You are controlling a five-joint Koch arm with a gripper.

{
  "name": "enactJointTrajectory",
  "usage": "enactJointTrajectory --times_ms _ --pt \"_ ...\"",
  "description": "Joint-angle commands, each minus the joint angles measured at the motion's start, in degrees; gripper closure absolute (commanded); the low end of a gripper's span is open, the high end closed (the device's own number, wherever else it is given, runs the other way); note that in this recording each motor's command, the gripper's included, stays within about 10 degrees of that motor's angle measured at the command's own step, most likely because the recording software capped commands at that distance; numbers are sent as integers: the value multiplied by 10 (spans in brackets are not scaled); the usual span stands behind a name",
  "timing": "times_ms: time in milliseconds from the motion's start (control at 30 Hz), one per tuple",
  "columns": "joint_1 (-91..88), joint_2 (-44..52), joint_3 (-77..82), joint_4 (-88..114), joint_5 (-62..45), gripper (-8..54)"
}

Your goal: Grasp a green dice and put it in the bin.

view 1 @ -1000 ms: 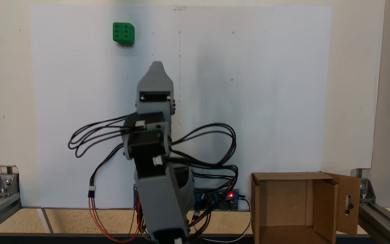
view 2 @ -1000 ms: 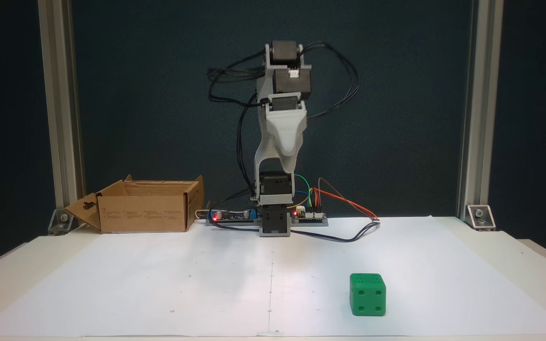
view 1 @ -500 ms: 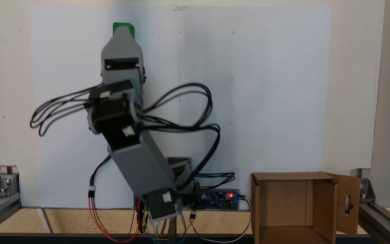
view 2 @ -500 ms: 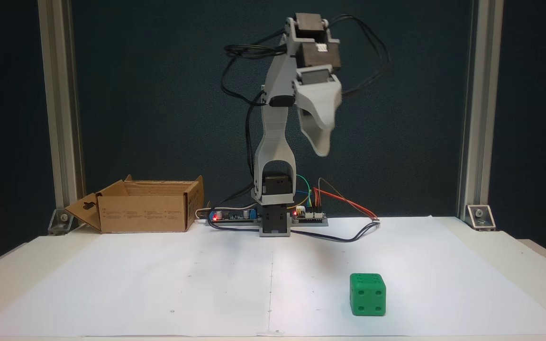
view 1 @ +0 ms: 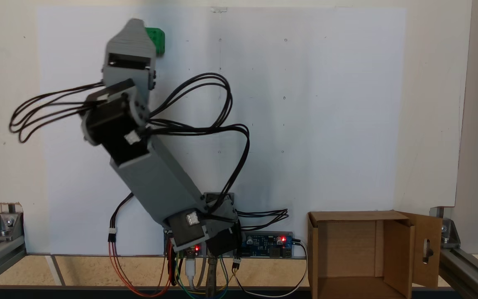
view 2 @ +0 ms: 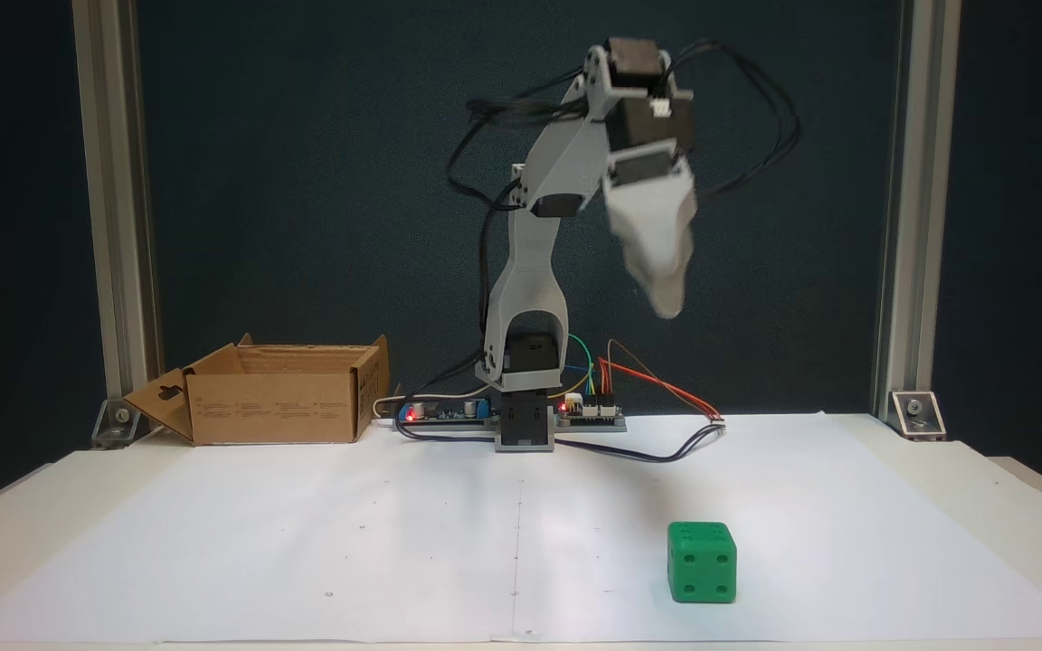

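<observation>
Since half a second earlier, the arm has swung further out from its base toward the green dice (view 2: 702,574), and the gripper (view 2: 668,303) now hangs high in the air above and a little behind the dice, seen from the front fixed view. The gripper is smeared by motion there, so it reads as one pale tapered shape. Its fingers cannot be told apart, and whether they are open or closed cannot be told.

The dice itself sits on the white paper sheet (view 2: 304,533) covering the bench (view 2: 1009,506), resting flat on one face, well apart from the gripper and untouched. In the fixed view from above and behind the arm, the gripper (view 1: 136,23) overlaps the dice (view 1: 157,39), hiding its left part. That overlap comes from the camera's line of sight, not contact.

The bin (view 2: 277,393), an open cardboard box, stands at the back of the bench on the far side of the arm's base (view 2: 523,425) from the dice, its flaps folded outward so the top stays clear for a drop. The arm is probably held high to pass over the bench freely before lowering onto the dice. The grasp is not yet begun.
</observation>
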Motion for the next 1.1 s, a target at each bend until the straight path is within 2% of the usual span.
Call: enactJointTrajectory --times_ms 0,633,1067 --pt "-12 -13 -50 13 46 28" --pt "-27 -139 -76 41 48 18" --pt "-4 -156 -77 32 45 19"
